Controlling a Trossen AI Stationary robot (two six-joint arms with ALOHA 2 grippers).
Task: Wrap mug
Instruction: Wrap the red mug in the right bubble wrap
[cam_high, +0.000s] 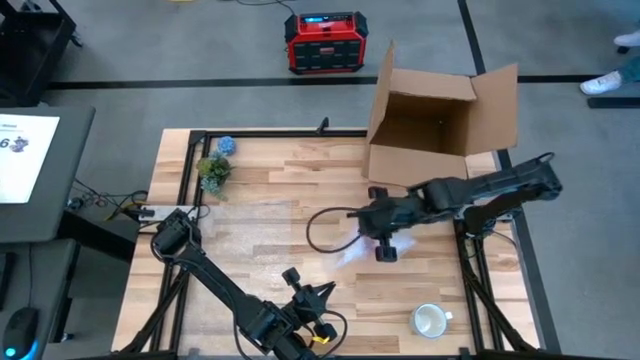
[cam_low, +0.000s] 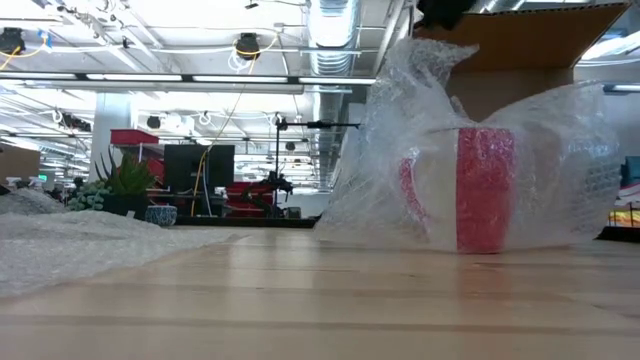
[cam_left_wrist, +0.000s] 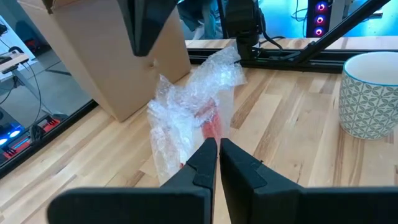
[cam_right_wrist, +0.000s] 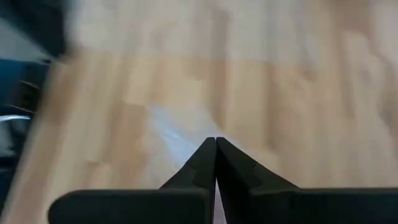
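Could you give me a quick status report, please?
Both hands shut, empty: left low, right mid-table. Red mug in bubble wrap. Nothing blocking.

the right gripper (cam_right_wrist: 215, 144) has its two dark fingers (cam_right_wrist: 198, 163) pressed together, so the tips meet in one narrow point with no gap between them. behind the fingers a dark, wide part of the gripper body crosses the view. beyond the tips lies the wooden surface (cam_right_wrist: 280, 87), made of pale planks, and it looks blurred. just past the fingertips there is a lighter, whitish patch (cam_right_wrist: 171, 127) on the wood; what it is cannot be told. to one side, beyond the edge of the surface, a dark area (cam_right_wrist: 25, 74) shows.
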